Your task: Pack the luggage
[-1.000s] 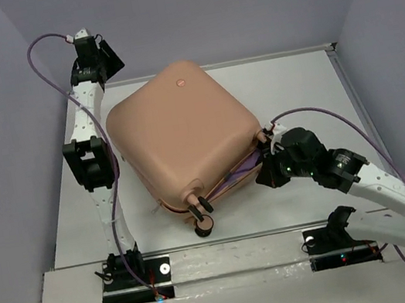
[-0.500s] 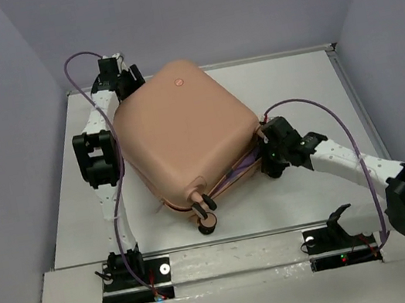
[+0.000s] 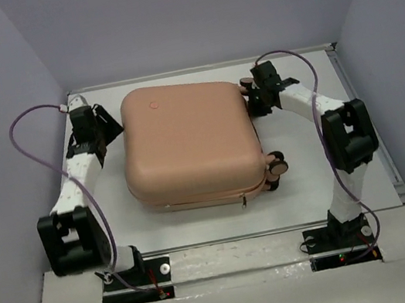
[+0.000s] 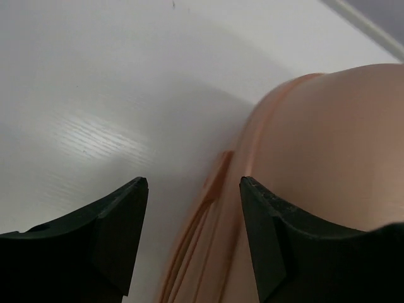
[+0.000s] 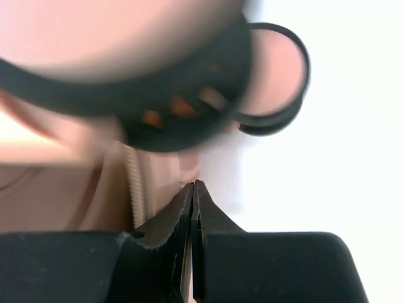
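Observation:
The luggage (image 3: 189, 142), a peach-pink hard-shell suitcase, lies flat and closed in the middle of the white table, its caster wheels (image 3: 276, 166) pointing right. My left gripper (image 3: 108, 125) sits at its far-left corner, open. In the left wrist view the shell (image 4: 328, 145) and its seam fill the space beside and between my left gripper's (image 4: 192, 183) fingers, which hold nothing. My right gripper (image 3: 251, 100) is at the far-right corner, shut. In the right wrist view its tips (image 5: 192, 184) meet just below a black-and-pink wheel (image 5: 278, 76), beside the zipper seam (image 5: 132, 183).
Purple walls close in the table on the left, back and right, with a raised rim (image 3: 348, 86) along the right side. Both arm bases (image 3: 134, 277) sit at the near edge, and purple cables loop above each arm.
The suitcase has turned so its wheels face right and lies flatter; the purple cloth at its seam no longer shows. The right arm swung to the far-right corner, the left arm moved nearer.

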You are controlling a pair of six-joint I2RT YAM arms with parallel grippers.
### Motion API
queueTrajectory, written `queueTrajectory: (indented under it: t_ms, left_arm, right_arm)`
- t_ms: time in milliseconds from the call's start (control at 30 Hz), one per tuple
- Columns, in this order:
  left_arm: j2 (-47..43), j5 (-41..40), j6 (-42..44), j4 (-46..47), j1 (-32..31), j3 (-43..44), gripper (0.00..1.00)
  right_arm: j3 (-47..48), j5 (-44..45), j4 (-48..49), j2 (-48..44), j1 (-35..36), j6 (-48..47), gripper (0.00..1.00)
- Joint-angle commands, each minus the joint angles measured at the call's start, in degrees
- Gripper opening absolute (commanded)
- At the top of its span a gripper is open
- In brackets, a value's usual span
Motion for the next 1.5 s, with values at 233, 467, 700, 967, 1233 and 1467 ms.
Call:
queueTrajectory:
  t_ms: [233, 467, 700, 967, 1233, 1467]
  left_arm:
    - [-28.49, 7.47, -1.56, -6.11, -7.03, -16.33, 0.74]
    - [-29.46, -2.36, -1.91, -6.65, -6.86, -4.91, 0.80]
    - [-23.34, -3.17, -5.34, -2.87, -6.24, 6.77, 0.83]
    - [2.67, 6.13, -5.95, -5.40, 0.26, 27.60, 0.81]
    - [35.64, 12.90, 3.00, -23.14, 0.09, 62.31, 0.81]
    - [45.16, 17.39, 5.38, -24.40, -4.39, 66.14, 0.80]
  right_arm:
    - [41.58, -16.10, 7.78, 17.02, 1.32, 4.23, 0.63]
    - [38.79, -11.80, 0.84, 3.76, -2.64, -3.47, 0.99]
    - [6.83, -10.03, 8.01, -23.03, -2.64, -3.07, 0.08]
    - [-30.27, -7.31, 8.06, -49.87, -0.27, 1.25, 0.07]
    - [-39.98, -6.78, 5.93, -49.63, 0.26, 1.08, 0.07]
    - [-32.97, -2.83, 15.16, -35.31, 0.26, 2.31, 0.07]
